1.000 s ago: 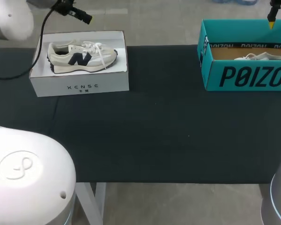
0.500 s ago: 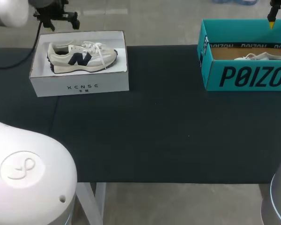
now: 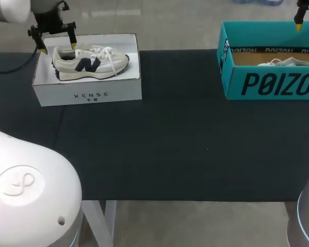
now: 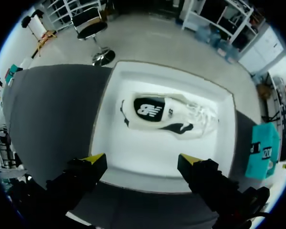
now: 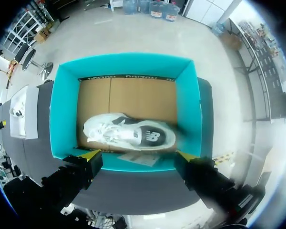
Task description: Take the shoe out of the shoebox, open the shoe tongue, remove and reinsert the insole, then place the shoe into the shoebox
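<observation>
Dark table (image 3: 170, 144); teal shoebox (image 3: 270, 85) cropped, shoe (image 3: 282, 62) perhaps half hidden.

Bright even light, soft shadows, sharp

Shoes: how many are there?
2. The left shoe lies in the white box; the right shoe lies in the teal box. Neither box seems to hide another.

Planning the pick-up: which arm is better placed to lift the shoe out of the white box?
Left. The left gripper hangs open right over the white box, with the shoe just ahead of it. The right gripper, also open, is over the teal box, well away from that shoe.
</observation>
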